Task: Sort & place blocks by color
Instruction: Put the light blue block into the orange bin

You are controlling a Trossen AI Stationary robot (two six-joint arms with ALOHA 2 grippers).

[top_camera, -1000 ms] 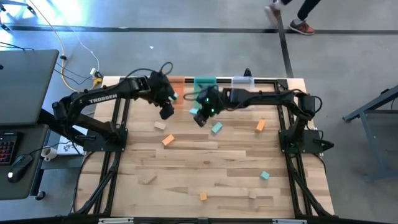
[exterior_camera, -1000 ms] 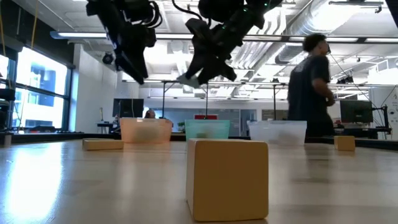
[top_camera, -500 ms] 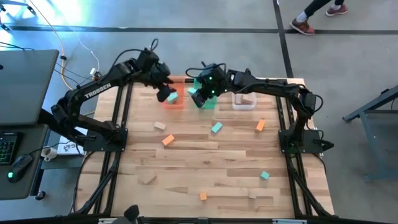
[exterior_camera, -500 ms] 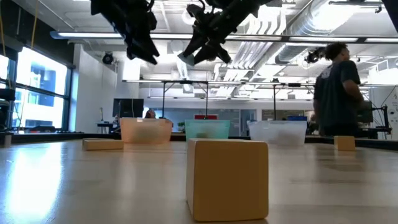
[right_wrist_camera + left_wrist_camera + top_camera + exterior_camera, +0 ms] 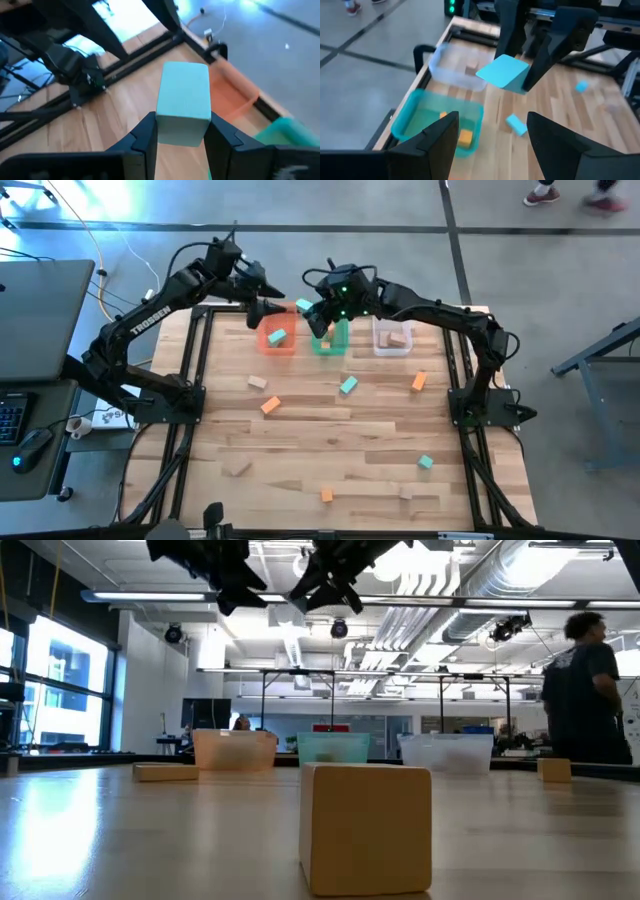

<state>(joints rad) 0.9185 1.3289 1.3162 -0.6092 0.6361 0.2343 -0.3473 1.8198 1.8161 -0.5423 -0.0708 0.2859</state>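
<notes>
Teal-green block (image 5: 183,104) is clamped between the two fingers of the right pincer (image 5: 181,131), held in the air above the far edge of the counter (image 5: 330,440), over the green tray (image 5: 328,340). In the left wrist view the same block (image 5: 504,74) shows pinched between the right pincer's fingers. The left pincer (image 5: 492,132) hangs with its fingers spread and nothing between them, over the far end of the orange tray (image 5: 278,338). That tray holds one teal-green block (image 5: 277,336). The clear tray (image 5: 392,338) holds tan blocks (image 5: 397,336).

Loose on the counter lie further blocks: teal-green (image 5: 348,385) near the trays, teal-green (image 5: 425,462) toward the near right, orange (image 5: 418,382), orange (image 5: 270,406), orange (image 5: 326,495), tan, tan (image 5: 258,382) and tan (image 5: 237,468). In the low view an orange cube (image 5: 365,828) stands nearest the camera.
</notes>
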